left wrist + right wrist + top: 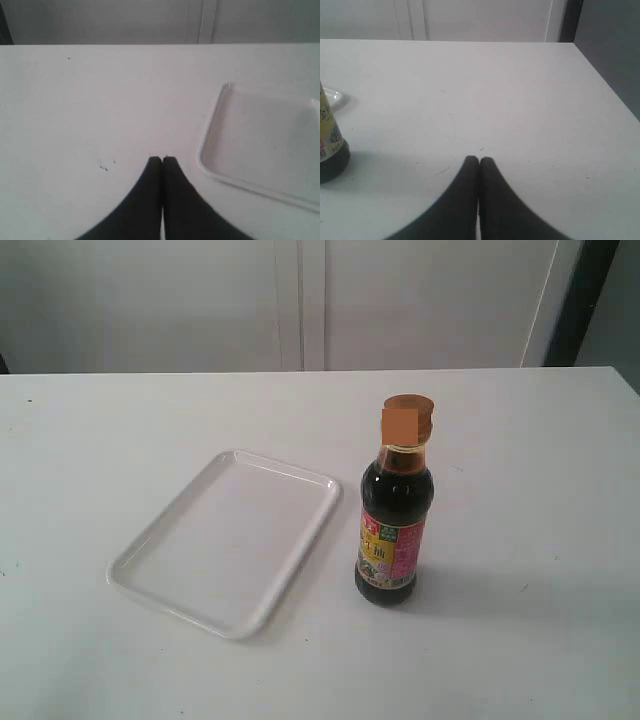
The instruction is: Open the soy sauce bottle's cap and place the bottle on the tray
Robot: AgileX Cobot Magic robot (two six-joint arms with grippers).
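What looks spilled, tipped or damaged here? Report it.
Nothing stands out. The soy sauce bottle stands upright on the table beside the tray, cap up, no spill visible. Both grippers are shut, holding nothing.

Counting it up: one soy sauce bottle stands on the tabletop, and that is the only bottle in sight. It carries one cap, orange-brown, sitting on top. One tray, white and rectangular, lies beside it, a single tray and nothing in it. One label wraps the bottle's lower body. From the wrist cameras, two hands in all: one left hand and one right hand, each showing two dark fingers pressed together. One tabletop carries it all. Tally: one bottle, one cap, one tray, two hands.
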